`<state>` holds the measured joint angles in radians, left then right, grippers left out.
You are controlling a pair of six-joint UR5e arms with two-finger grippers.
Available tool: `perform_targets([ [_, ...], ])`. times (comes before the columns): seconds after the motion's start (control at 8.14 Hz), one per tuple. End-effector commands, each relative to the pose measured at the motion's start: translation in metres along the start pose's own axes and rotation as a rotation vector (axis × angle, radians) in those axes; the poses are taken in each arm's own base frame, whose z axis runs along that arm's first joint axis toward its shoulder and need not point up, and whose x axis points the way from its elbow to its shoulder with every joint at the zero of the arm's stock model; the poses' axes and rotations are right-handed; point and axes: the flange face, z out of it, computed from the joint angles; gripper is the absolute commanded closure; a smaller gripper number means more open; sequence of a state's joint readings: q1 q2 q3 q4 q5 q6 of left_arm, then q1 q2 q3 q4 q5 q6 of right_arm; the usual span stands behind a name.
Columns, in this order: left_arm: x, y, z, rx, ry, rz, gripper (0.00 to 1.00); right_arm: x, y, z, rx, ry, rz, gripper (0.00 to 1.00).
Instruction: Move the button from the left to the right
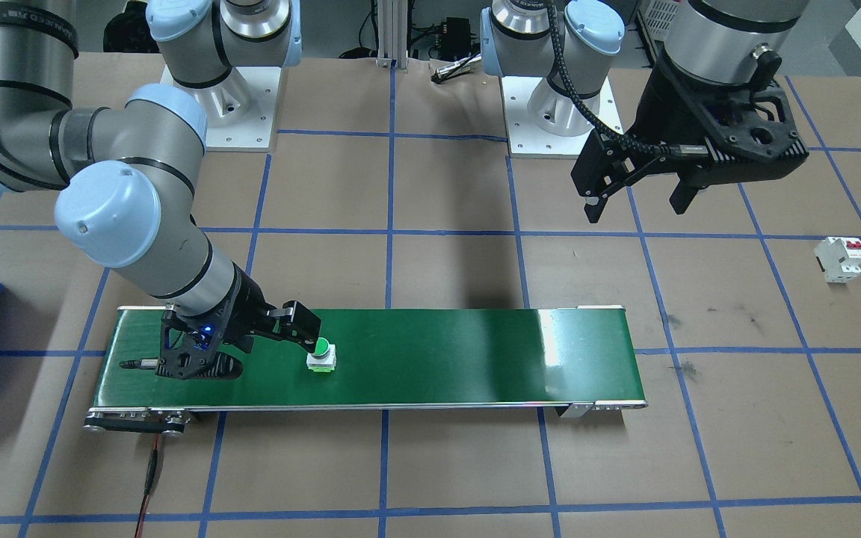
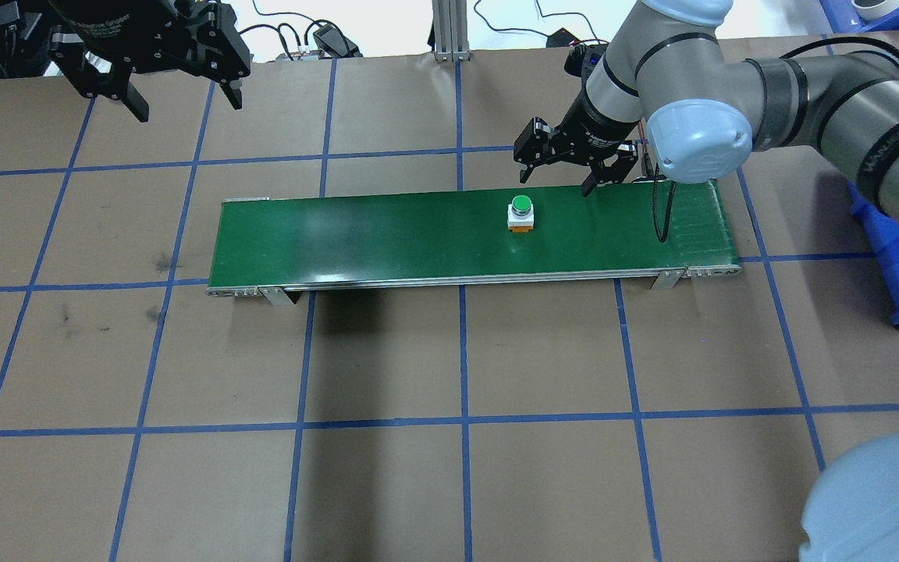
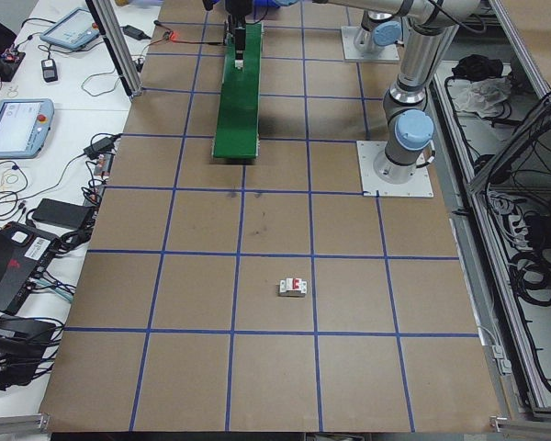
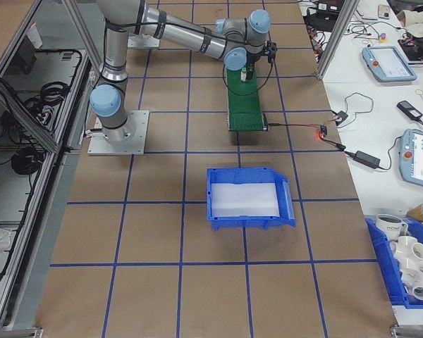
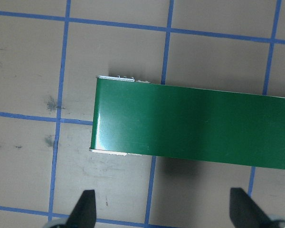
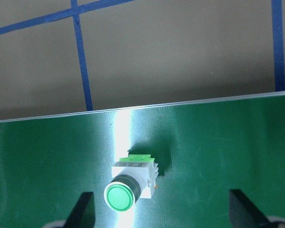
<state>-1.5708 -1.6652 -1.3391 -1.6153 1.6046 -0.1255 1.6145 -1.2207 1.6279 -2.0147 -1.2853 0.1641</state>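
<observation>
The button stands cap up on the green conveyor belt, toward the belt's right half as seen from overhead. My right gripper hovers open just above and beyond it, holding nothing. In the right wrist view the button lies below the right gripper, nearer the left fingertip. My left gripper hangs open and empty, high over the table beyond the belt's left end. The left wrist view shows the left gripper over the bare belt end.
A white circuit breaker with red switches lies on the paper far on my left. A blue bin sits past the belt's right end. A red and black cable runs from the belt's motor end.
</observation>
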Motion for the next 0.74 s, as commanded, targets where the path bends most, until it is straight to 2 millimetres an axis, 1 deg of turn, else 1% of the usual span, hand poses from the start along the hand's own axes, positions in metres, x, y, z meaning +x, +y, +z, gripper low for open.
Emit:
perform_targets([
  [0.0,0.0,0.0,0.0,-0.001,0.0,-0.002,0.0,0.011,0.001,0.034,-0.045,0.011,0.011,0.0],
  [0.25,0.0,0.0,0.0,-0.001,0.0,-0.002,0.0,0.014,0.001,0.037,-0.047,0.026,-0.016,0.0],
  [0.37,0.0,0.0,0.0,-0.001,0.0,-0.002,0.0,0.017,0.003,0.043,-0.056,0.042,-0.019,0.0],
  [0.49,0.0,0.0,0.0,-0.001,0.0,-0.002,0.0,0.027,0.0,0.054,-0.068,0.112,-0.051,0.0],
  [0.61,0.0,0.0,0.0,-0.001,0.0,-0.002,0.0,0.029,0.0,0.055,-0.07,0.123,-0.054,0.02],
])
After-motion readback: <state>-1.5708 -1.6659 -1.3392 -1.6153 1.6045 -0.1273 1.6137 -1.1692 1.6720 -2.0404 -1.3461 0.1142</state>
